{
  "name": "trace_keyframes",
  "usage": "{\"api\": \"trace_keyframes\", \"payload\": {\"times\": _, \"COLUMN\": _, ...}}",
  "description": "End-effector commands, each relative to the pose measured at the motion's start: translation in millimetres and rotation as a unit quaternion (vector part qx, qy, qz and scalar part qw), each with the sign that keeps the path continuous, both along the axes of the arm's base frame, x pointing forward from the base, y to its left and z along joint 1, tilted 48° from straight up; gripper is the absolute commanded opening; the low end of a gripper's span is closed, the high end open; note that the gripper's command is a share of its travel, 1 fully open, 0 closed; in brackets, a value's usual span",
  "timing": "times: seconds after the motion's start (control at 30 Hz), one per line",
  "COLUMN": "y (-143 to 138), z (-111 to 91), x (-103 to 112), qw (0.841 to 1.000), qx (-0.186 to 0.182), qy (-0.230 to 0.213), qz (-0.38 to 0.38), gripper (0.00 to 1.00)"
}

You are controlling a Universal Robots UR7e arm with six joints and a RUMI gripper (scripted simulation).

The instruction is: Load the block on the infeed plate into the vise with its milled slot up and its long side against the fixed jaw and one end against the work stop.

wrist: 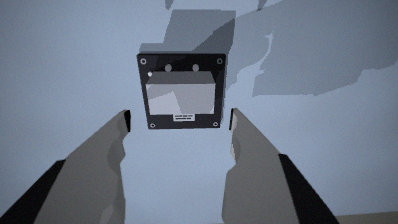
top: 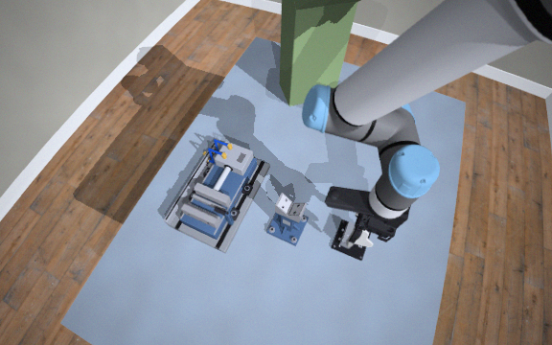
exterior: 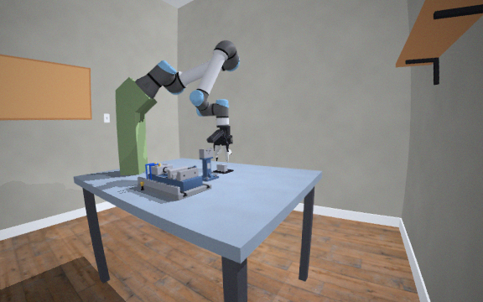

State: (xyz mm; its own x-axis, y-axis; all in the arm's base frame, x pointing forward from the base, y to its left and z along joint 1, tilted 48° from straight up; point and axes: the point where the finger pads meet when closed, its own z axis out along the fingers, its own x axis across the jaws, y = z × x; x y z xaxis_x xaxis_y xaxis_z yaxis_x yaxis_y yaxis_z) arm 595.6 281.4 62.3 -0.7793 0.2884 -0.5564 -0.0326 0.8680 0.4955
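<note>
The table [top: 257, 287] [exterior: 246, 210] [wrist: 50, 50] carries everything, and the only arm [top: 401, 62] [exterior: 212, 73] reaches over it. In the top view, the vise [top: 211, 195] [exterior: 181, 181], its jaws apart, stands toward nine o'clock; the V-block [top: 283, 205] [exterior: 205, 153] is between it and the black infeed plate [top: 356, 254] [exterior: 227, 171] [wrist: 185, 126], which lies between three and four o'clock from the vise. The pincer [top: 358, 235] [exterior: 222, 160] [wrist: 181, 110] points down above the plate's area, about half open, holding nothing and touching nothing. The part [top: 348, 233] [exterior: 222, 168] [wrist: 181, 99], a pale grey block, rests on the infeed plate. In the wrist view it lies at twelve o'clock from the middle of the finger gap and lower down, its long axis running from nine to three, in line with the closing direction. The gap looks wider than the block, so the next move probably goes toward twelve and down, bringing one finger outside each end. The milled slot cannot be made out, so a regrip in the V-block may be needed.
</note>
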Motion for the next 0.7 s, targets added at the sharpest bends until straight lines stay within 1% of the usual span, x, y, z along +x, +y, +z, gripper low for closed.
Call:
{"api": "trace_keyframes", "payload": {"times": 0.0, "y": 4, "z": -5, "x": 6, "qw": 1.000, "qx": 0.000, "qy": -0.001, "qz": 0.000, "gripper": 0.51}}
{"api": "trace_keyframes", "payload": {"times": 0.37, "y": 11, "z": -17, "x": 17, "qw": 1.000, "qx": 0.000, "qy": -0.001, "qz": 0.000, "gripper": 0.51}}
{"api": "trace_keyframes", "payload": {"times": 0.67, "y": 14, "z": -22, "x": 21, "qw": 1.000, "qx": 0.000, "qy": -0.001, "qz": 0.000, "gripper": 0.51}}
